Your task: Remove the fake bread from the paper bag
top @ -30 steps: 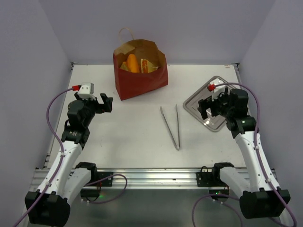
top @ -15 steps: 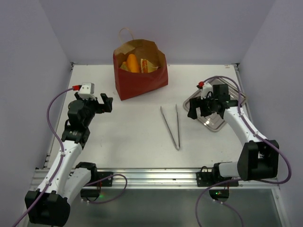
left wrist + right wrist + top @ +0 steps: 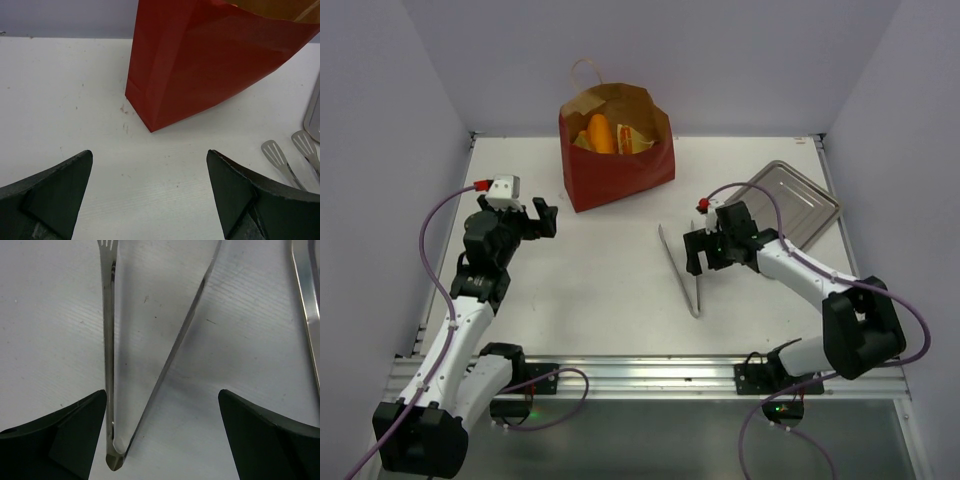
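Observation:
The red paper bag [image 3: 617, 160] stands upright at the back of the table, its mouth open. Inside it show an orange fake bread [image 3: 601, 133] and a yellow piece [image 3: 632, 138]. My left gripper [image 3: 542, 216] is open to the bag's left, a short way off. In the left wrist view the bag [image 3: 210, 65] rises just ahead of the open left gripper [image 3: 149, 155], which has bare table between its fingers. My right gripper [image 3: 698, 250] is open right over the metal tongs [image 3: 682, 265]. In the right wrist view the tongs [image 3: 107, 340] lie under the open right gripper [image 3: 162, 392].
A silver metal tray [image 3: 800, 200] lies at the right, behind my right arm; its edge [image 3: 306, 300] shows in the right wrist view. The tongs' slotted tips [image 3: 282, 157] and the tray's rim [image 3: 314, 112] appear at the right of the left wrist view.
My right arm has swung left from above the tray to above the tongs, its gripper still open. The left arm and the bag have not moved.

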`<action>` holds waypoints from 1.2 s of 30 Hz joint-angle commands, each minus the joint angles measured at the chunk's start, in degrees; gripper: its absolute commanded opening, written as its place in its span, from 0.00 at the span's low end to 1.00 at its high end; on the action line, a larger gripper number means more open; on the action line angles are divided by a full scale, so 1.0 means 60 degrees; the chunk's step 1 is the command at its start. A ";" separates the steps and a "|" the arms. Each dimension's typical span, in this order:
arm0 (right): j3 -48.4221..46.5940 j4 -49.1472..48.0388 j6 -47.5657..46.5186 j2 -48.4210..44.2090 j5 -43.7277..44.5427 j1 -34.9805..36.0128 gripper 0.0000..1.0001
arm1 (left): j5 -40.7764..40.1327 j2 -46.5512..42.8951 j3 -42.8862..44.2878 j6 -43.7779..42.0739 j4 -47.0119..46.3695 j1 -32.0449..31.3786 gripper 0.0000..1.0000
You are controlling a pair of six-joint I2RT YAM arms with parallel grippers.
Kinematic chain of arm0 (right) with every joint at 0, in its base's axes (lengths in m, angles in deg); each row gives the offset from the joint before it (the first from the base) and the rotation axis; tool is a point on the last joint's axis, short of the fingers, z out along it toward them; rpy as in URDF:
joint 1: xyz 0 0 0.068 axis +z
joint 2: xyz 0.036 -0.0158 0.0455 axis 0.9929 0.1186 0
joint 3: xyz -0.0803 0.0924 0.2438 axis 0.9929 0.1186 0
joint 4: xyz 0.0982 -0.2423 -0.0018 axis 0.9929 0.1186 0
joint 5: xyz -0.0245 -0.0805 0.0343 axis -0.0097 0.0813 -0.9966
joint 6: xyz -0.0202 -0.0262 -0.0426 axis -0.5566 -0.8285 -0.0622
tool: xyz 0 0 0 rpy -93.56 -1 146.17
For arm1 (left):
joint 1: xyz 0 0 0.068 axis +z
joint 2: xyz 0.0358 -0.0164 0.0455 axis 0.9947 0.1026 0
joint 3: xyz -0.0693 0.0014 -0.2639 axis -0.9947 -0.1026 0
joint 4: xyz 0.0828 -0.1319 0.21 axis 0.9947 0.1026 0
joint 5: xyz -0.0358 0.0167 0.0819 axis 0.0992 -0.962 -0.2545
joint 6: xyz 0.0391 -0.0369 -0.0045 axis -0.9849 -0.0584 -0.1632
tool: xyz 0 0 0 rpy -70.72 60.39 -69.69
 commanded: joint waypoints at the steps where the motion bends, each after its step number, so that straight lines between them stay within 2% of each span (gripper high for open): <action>1: -0.0029 -0.0788 0.0419 0.0185 0.0518 0.0600 0.99 | -0.0199 0.0040 0.0417 -0.0241 -0.0443 -0.0069 1.00; 18: -0.0892 -0.0144 0.0447 0.1928 0.0986 0.2007 0.99 | -0.0199 0.0040 0.0447 -0.0329 -0.0428 -0.0069 1.00; 29: -0.2079 0.1041 0.0360 0.3582 0.2011 0.2359 0.82 | -0.0184 0.0070 0.0447 -0.0388 -0.0443 -0.0069 1.00; 35: -0.2373 0.1394 0.0257 0.3994 0.2100 0.2477 0.74 | -0.0243 0.0084 0.0447 -0.0417 -0.0428 -0.0069 1.00; 36: -0.2344 0.1394 0.0199 0.3951 0.2071 0.2491 0.70 | -0.0243 0.0084 0.0447 -0.0417 -0.0428 -0.0069 1.00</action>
